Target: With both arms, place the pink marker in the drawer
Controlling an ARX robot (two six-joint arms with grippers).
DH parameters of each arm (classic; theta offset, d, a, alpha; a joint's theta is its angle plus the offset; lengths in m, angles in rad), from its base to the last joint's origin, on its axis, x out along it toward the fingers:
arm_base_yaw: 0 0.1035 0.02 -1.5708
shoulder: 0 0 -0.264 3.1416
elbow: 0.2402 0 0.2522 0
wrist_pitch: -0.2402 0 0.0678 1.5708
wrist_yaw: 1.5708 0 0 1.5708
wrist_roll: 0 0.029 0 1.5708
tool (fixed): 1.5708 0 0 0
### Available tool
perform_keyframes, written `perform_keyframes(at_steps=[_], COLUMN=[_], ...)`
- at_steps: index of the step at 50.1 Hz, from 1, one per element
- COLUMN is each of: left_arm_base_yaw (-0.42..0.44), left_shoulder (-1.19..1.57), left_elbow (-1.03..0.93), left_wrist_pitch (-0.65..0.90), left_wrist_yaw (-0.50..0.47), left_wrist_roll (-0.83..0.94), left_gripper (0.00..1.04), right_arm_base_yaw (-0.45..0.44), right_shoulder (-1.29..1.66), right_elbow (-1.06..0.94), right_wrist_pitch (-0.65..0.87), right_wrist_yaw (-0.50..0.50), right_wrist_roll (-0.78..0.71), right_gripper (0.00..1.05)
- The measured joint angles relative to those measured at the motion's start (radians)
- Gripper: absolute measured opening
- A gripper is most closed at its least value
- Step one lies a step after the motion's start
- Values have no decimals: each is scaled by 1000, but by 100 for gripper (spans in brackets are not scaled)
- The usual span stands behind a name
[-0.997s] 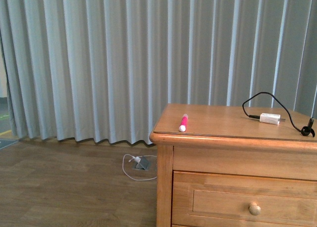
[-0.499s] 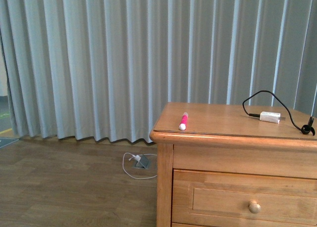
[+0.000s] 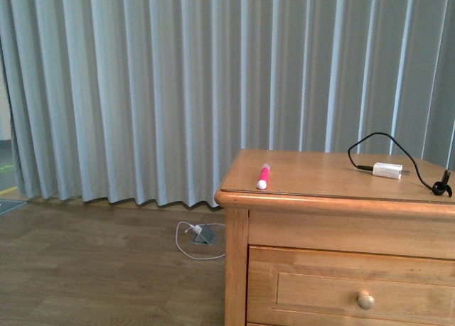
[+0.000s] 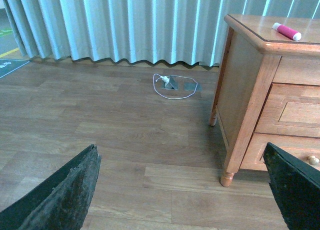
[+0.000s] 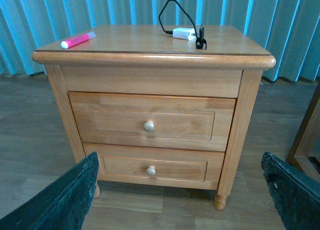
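The pink marker (image 3: 262, 177) lies on the cabinet top near its left front corner, white cap end toward me; it also shows as the marker (image 5: 77, 40) and the marker (image 4: 286, 31). The upper drawer (image 5: 150, 117) is shut, with its round pale knob (image 5: 149, 126) in the middle. In the front view only part of that drawer (image 3: 355, 287) shows. My left gripper (image 4: 185, 195) is open over the floor, left of the cabinet and far from it. My right gripper (image 5: 180, 192) is open, low in front of the cabinet, holding nothing. Neither arm appears in the front view.
A white plug adapter (image 3: 387, 170) with a looping black cable (image 3: 370, 141) lies on the cabinet top at the right. The lower drawer (image 5: 152, 166) is shut. A floor socket with a white cord (image 3: 199, 235) sits by the grey curtain (image 3: 178, 91).
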Motion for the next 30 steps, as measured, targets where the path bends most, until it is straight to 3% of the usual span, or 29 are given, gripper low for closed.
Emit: perform_keyframes(at_steps=[14, 22, 30], left_arm_base_yaw=[0, 0, 0], left_shoulder=[0, 0, 0], left_elbow=[0, 0, 0], left_wrist_pitch=[0, 0, 0], left_wrist_yaw=[0, 0, 0], left_wrist_roll=[0, 0, 0], left_gripper=[99, 99, 99], right_arm_base_yaw=[1, 0, 34], right_shoulder=[109, 384, 751], right_elbow=[20, 84, 153], right_wrist_pitch=[-78, 55, 301], right_wrist_yaw=[-32, -30, 1], right_wrist_roll=[17, 40, 48], right_gripper=[96, 96, 96])
